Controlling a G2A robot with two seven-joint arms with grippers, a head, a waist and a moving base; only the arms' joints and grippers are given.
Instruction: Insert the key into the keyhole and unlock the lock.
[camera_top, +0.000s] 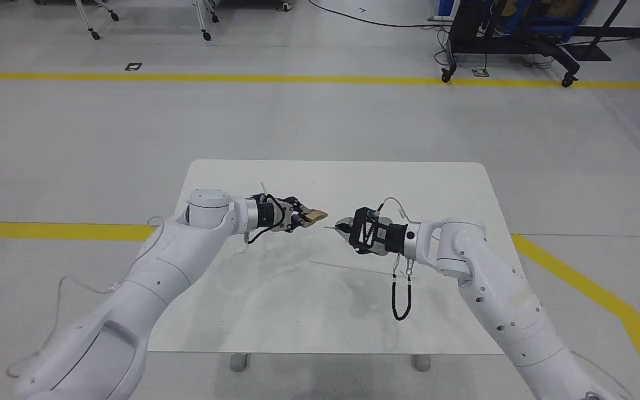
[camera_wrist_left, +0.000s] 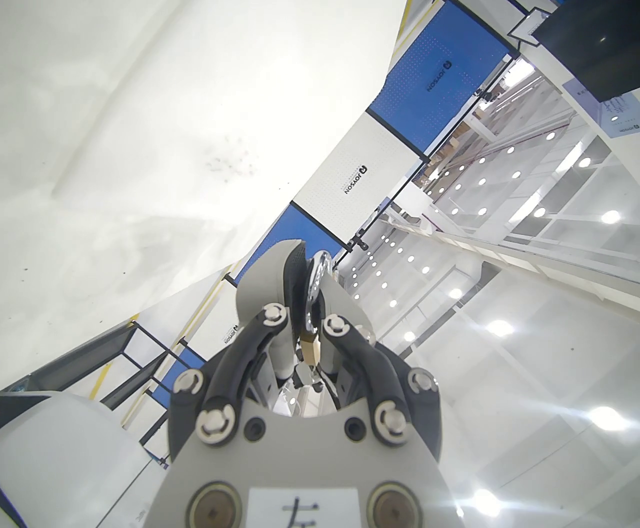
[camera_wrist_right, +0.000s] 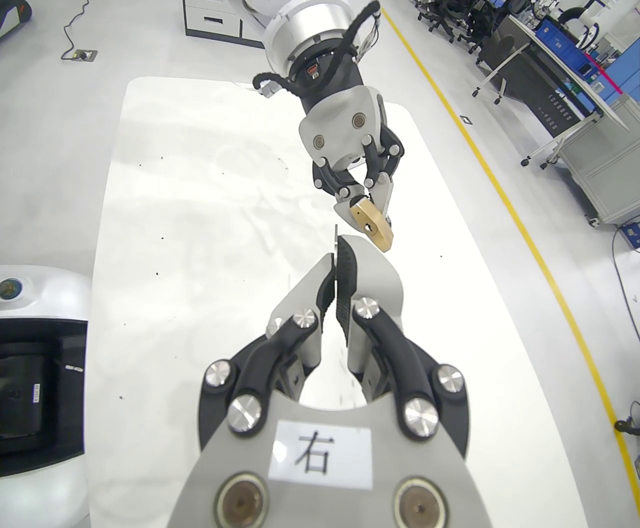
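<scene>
A brass padlock (camera_top: 315, 215) hangs above the middle of the white table (camera_top: 340, 180), with my left gripper (camera_top: 298, 214) shut on it. In the right wrist view the lock body (camera_wrist_right: 372, 226) juts out past the left gripper's fingertips (camera_wrist_right: 367, 202), its keyhole facing my right gripper (camera_wrist_right: 336, 260). That gripper is shut on a thin silver key (camera_wrist_right: 335, 239), seen edge-on, whose tip sits just beside the lock and outside the keyhole. In the left wrist view the lock (camera_wrist_left: 311, 345) is pinched between the left gripper's fingers (camera_wrist_left: 295, 280). In the top view the right gripper (camera_top: 350, 228) faces the lock across a small gap.
A black cable loop (camera_top: 400, 295) hangs from the right forearm over the table. Both grippers are held above the table surface (camera_wrist_right: 200, 200). Yellow floor lines (camera_top: 300, 78) run behind and beside the table.
</scene>
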